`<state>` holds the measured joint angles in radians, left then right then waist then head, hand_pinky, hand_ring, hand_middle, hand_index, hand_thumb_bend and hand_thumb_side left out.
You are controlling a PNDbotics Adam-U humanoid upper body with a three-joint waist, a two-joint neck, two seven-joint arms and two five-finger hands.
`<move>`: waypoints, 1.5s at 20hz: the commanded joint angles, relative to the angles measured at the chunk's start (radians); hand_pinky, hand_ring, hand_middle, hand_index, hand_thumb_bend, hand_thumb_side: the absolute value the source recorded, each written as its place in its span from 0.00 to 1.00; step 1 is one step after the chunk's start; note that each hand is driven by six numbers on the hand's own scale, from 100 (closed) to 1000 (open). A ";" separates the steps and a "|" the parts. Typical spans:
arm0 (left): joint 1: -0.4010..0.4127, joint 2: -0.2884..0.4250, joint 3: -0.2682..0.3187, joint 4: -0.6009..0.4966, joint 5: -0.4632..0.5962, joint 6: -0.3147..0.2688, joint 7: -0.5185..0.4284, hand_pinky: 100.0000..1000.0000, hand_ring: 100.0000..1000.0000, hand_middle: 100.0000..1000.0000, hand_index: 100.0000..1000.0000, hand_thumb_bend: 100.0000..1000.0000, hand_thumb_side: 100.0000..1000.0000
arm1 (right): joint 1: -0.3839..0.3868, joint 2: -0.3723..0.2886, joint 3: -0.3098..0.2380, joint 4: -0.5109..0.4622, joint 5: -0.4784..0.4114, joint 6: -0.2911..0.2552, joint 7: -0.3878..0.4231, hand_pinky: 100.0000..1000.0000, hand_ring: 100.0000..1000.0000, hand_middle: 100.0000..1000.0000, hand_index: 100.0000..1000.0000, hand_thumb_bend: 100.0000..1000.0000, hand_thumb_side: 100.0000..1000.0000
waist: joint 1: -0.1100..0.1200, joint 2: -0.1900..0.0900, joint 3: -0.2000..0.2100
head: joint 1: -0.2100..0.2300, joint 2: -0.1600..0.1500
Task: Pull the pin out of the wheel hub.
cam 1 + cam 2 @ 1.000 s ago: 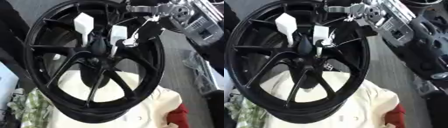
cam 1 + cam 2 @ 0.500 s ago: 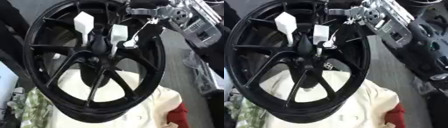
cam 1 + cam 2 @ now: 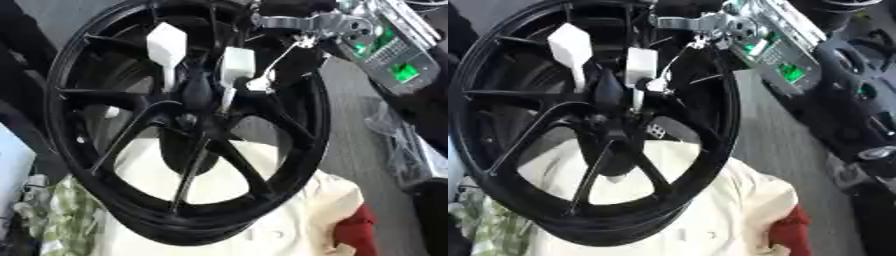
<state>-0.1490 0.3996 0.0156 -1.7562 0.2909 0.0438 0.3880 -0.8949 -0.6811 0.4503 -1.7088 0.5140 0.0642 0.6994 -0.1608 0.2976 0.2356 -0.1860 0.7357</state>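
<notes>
A black spoked wheel (image 3: pixel 289 150) stands tilted and fills most of both views. Two white flat-headed pins stick out of its hub (image 3: pixel 194 95): the taller pin (image 3: pixel 166 42) to the left, the shorter pin (image 3: pixel 236 65) to the right. A small pale metal part of my right hand's finger shows beside the shorter pin, joined to the hand by a thin link. My right hand (image 3: pixel 302 22) comes in from the upper right over the rim's top, with a silver bracket and a green-lit board (image 3: pixel 776 50) behind it. Its dark fingers are otherwise lost against the rim. My left hand shows in no view.
Under the wheel lies a cream cloth (image 3: pixel 289 215), with a red cloth (image 3: pixel 354 232) at the lower right and a green patterned cloth (image 3: pixel 61 220) at the lower left. Grey floor (image 3: pixel 359 130) runs to the right. Dark round parts (image 3: pixel 859 95) lie at the right edge.
</notes>
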 commanded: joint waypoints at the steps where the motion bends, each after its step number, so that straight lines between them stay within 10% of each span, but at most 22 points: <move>1: -0.007 0.009 0.005 -0.011 -0.006 -0.001 -0.003 0.82 0.74 0.67 0.71 0.27 0.64 | -0.008 -0.011 -0.012 0.005 0.002 0.001 -0.006 0.83 0.75 0.58 0.76 0.22 0.36 | 0.009 -0.012 0.001 | -0.003 -0.011; 21: -0.006 0.007 0.005 -0.008 -0.008 -0.001 -0.005 0.82 0.74 0.67 0.71 0.27 0.64 | -0.008 -0.013 -0.016 -0.015 -0.091 0.063 -0.082 0.78 0.59 0.31 0.51 0.02 0.01 | 0.009 -0.013 0.000 | -0.014 -0.011; 30: -0.006 0.006 0.004 -0.007 -0.006 0.000 -0.006 0.82 0.74 0.67 0.71 0.26 0.64 | -0.013 -0.019 -0.028 -0.025 -0.121 0.100 -0.097 0.76 0.54 0.20 0.39 0.02 0.13 | 0.010 -0.014 -0.001 | -0.029 -0.010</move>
<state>-0.1490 0.3950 0.0155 -1.7501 0.2900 0.0449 0.3840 -0.8882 -0.6732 0.4428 -1.7124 0.4036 0.1582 0.6070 -0.1608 0.2988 0.2353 -0.2119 0.7351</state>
